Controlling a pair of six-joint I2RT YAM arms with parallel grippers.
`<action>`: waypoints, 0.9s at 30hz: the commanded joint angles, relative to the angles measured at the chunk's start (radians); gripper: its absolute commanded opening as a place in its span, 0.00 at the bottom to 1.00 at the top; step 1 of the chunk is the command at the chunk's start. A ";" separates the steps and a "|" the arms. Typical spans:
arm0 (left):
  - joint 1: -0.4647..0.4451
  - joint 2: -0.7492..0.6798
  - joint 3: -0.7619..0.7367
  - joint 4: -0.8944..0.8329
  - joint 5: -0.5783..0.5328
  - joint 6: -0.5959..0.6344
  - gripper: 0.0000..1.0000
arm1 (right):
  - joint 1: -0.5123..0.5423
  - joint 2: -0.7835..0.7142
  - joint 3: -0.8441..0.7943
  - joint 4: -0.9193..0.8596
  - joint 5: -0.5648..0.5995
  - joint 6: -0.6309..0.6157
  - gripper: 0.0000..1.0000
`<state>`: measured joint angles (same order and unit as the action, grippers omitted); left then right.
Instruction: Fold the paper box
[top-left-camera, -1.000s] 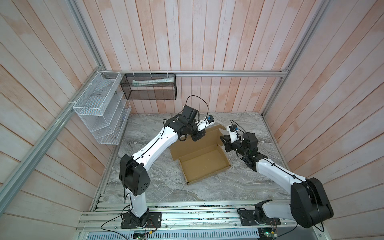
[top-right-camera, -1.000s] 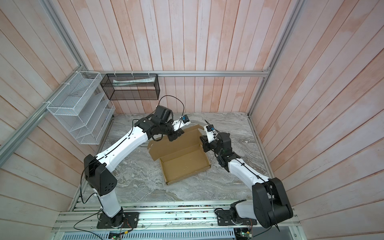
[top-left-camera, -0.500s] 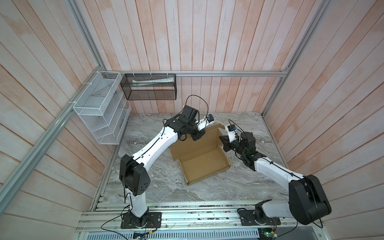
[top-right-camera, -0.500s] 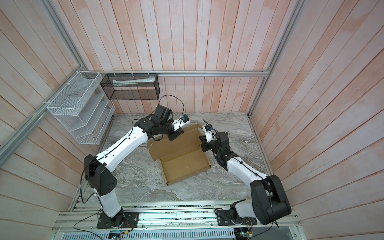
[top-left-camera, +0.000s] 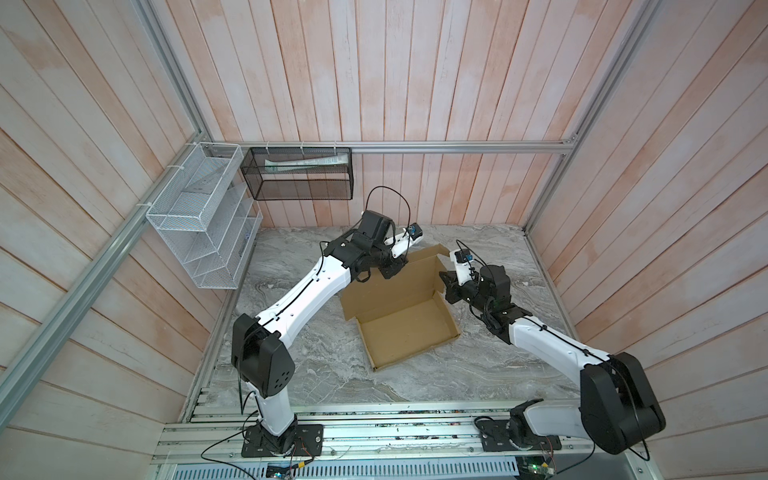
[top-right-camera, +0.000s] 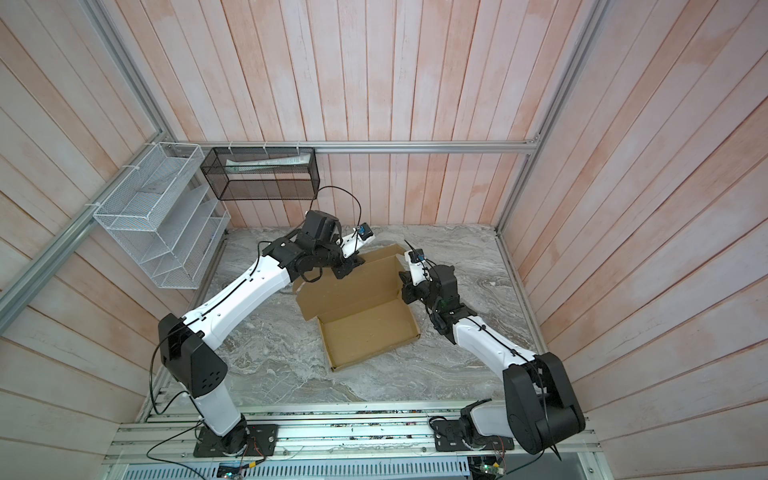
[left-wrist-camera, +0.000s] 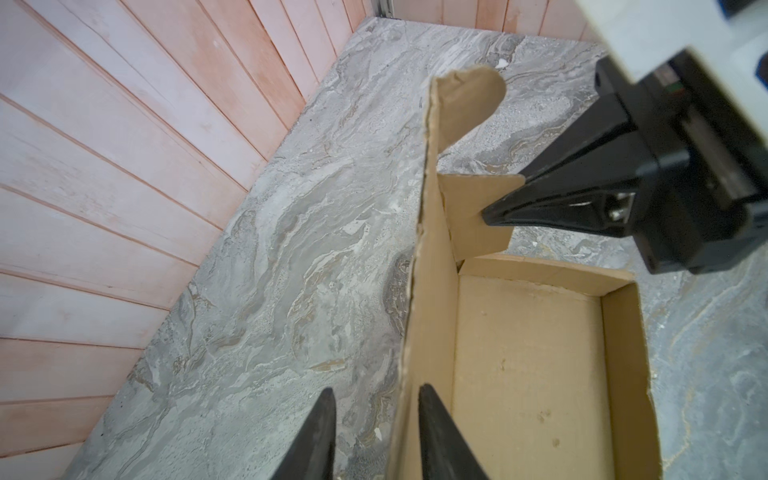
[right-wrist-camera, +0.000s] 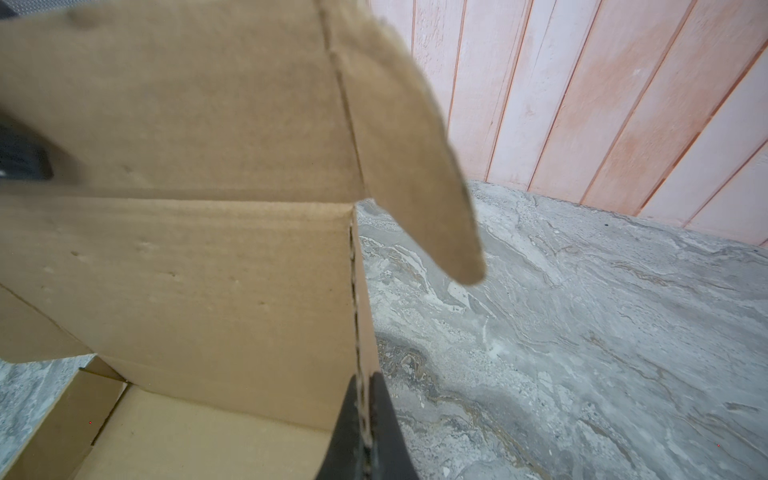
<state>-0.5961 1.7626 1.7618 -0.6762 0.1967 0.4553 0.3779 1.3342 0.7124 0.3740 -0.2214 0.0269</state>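
Tan-brown corrugated cardboard makes the paper box (top-left-camera: 406, 334) (top-right-camera: 368, 332). In both top views it lies on the grey marble table (top-left-camera: 324, 374), with its tray open and its lid (top-left-camera: 397, 291) standing up between the two grippers. The left gripper (top-left-camera: 394, 272) is at the lid's top edge, and the right gripper (top-left-camera: 444, 277) is at the lid's side.

In the left wrist view the left gripper (left-wrist-camera: 374, 397) has its jaws parted, and the lid's edge stands between them, not clamped.

In the right wrist view the right gripper (right-wrist-camera: 363, 384) is pinched tight on the box's cardboard edge.
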 joint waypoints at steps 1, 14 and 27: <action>0.049 -0.077 -0.041 0.086 -0.023 -0.105 0.38 | 0.007 -0.029 -0.016 0.028 0.031 0.016 0.04; 0.243 -0.379 -0.343 0.181 0.024 -0.436 0.40 | 0.010 -0.035 -0.018 0.026 0.043 -0.013 0.04; 0.534 -0.537 -0.636 0.217 0.237 -0.629 0.41 | 0.011 -0.030 -0.008 0.022 0.028 -0.022 0.03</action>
<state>-0.0750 1.2236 1.1538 -0.4885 0.3653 -0.1268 0.3840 1.3201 0.6987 0.3740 -0.1913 0.0139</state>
